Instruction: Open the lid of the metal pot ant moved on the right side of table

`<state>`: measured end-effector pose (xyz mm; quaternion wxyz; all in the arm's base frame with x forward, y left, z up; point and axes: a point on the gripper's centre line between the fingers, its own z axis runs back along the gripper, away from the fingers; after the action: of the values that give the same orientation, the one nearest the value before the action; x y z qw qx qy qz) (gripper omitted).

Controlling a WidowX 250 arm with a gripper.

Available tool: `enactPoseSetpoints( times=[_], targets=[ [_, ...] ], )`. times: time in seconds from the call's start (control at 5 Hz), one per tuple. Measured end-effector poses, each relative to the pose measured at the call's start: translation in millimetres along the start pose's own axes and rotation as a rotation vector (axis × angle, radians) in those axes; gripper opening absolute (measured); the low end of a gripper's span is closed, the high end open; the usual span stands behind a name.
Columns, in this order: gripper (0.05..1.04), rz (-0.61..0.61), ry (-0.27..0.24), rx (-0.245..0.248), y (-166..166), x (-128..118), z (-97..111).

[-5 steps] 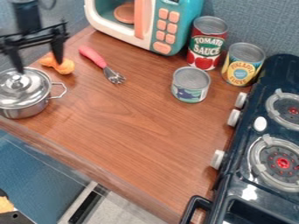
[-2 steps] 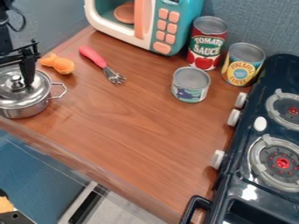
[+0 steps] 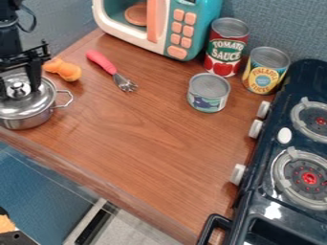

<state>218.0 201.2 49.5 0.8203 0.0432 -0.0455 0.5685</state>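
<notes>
Got the lid sitting on the metal pot, way over at the left end of the wooden counter. Looking at the gripper hanging right over that lid, with its fingers apart, one on each side of the knob. Can see the knob in the gap between them, so pretty much straddled. Can't tell about actual contact, with the knob or with the top of the lid. Hard to make out the left finger, being partly cut off by the edge of the view. Also losing the left side of the pot and lid to that same edge, plus some of the back of the lid behind the gripper. Can make out the near rim and the right handle just fine. Tough to read the left end of the orange toy, right next to the black gripper parts. Also getting the microwave chopped off at the top and the stove at the right.
</notes>
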Motion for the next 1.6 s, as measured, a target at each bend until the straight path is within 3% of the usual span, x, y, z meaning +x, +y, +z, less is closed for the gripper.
enactPoseSetpoints(
  times=[0.2, 0.4, 0.8, 1.0, 1.4, 1.6],
  targets=[
    [0.425, 0.011, -0.001, -0.009, -1, 0, 0],
    [0.285, 0.000, -0.002, -0.014, -1, -2, 0],
    [0.284, -0.001, -0.011, -0.015, -1, -3, 2],
    [0.284, -0.027, 0.008, -0.021, -3, -11, 5],
    [0.284, -0.211, -0.010, -0.105, -37, -57, 58],
    [0.284, -0.310, 0.029, -0.124, -64, -88, 68]
  ],
)
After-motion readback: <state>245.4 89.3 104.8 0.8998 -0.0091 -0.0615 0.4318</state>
